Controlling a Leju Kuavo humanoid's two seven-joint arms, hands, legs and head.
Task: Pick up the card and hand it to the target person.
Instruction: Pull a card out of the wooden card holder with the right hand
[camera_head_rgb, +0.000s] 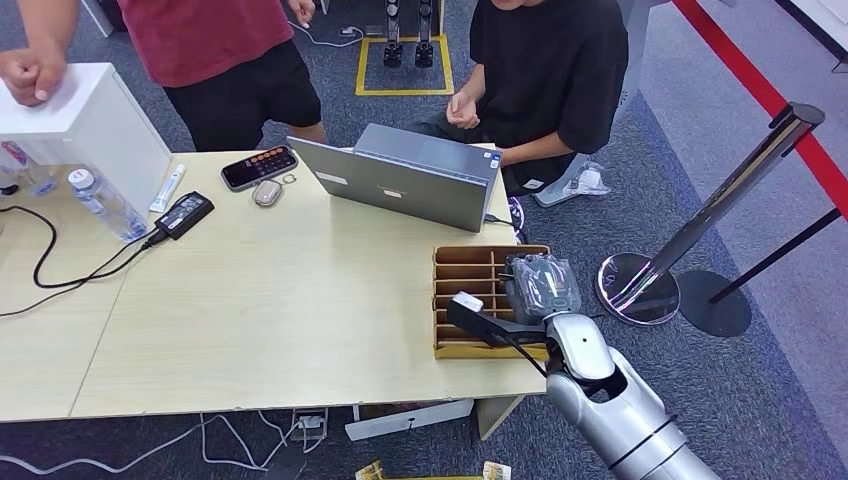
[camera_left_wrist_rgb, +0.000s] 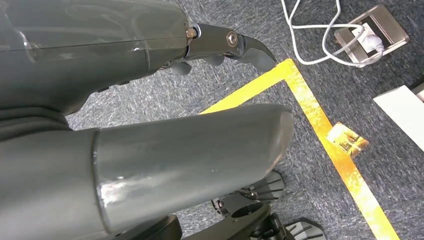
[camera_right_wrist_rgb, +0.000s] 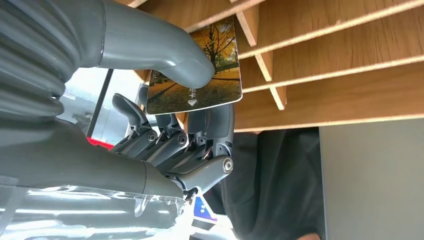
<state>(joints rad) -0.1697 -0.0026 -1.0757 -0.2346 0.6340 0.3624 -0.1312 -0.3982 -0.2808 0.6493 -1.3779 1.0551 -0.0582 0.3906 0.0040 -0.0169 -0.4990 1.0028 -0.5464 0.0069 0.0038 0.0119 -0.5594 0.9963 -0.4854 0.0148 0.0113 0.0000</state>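
— Where is the glossy card printed with yellow autumn trees (camera_right_wrist_rgb: 210, 70)?

— Upper centre of the right wrist view, pinched between the right hand's (camera_right_wrist_rgb: 170, 115) thick grey thumb and dark fingers (camera_right_wrist_rgb: 200, 130), at the slotted wooden card rack (camera_head_rgb: 470, 290). Likely a flat pinch so it slides clear of the dividers.

— What's in the rack?

— From the head view, at lower right of the pale wooden table (camera_head_rgb: 270, 300), its slots look empty, though the hand hides some.

— And the left hand (camera_left_wrist_rgb: 150, 150)?

— Hanging over grey carpet, nothing in it; spread or curled, I cannot tell.

— Who receives it?

— Probably the seated person in a black shirt (camera_head_rgb: 550, 70), top right.
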